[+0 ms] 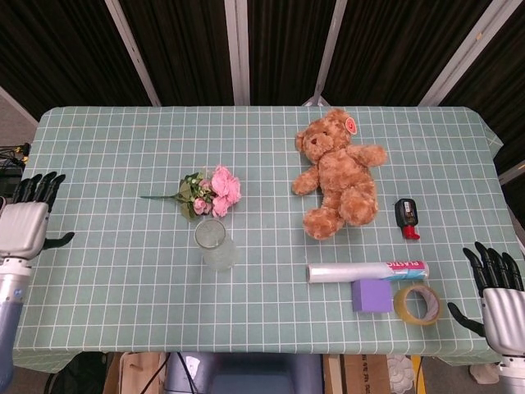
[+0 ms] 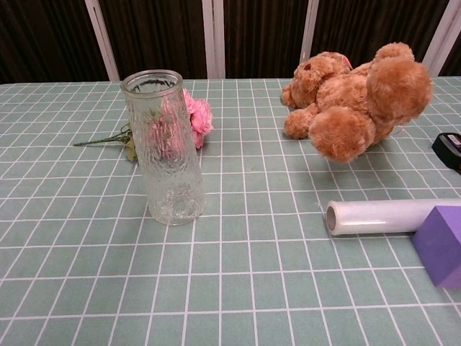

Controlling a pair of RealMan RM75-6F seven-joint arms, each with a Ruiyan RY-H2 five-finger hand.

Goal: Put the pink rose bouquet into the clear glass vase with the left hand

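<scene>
The pink rose bouquet lies flat on the green checked table, its stem pointing left; in the chest view the bouquet shows partly behind the vase. The clear glass vase stands upright just in front of it, empty, and the vase fills the left middle of the chest view. My left hand hovers at the table's left edge, fingers spread, holding nothing, well left of the bouquet. My right hand is at the front right corner, fingers apart and empty. Neither hand shows in the chest view.
A brown teddy bear lies right of centre. Near the front right are a roll of clear film, a purple block, a tape roll and a small black and red device.
</scene>
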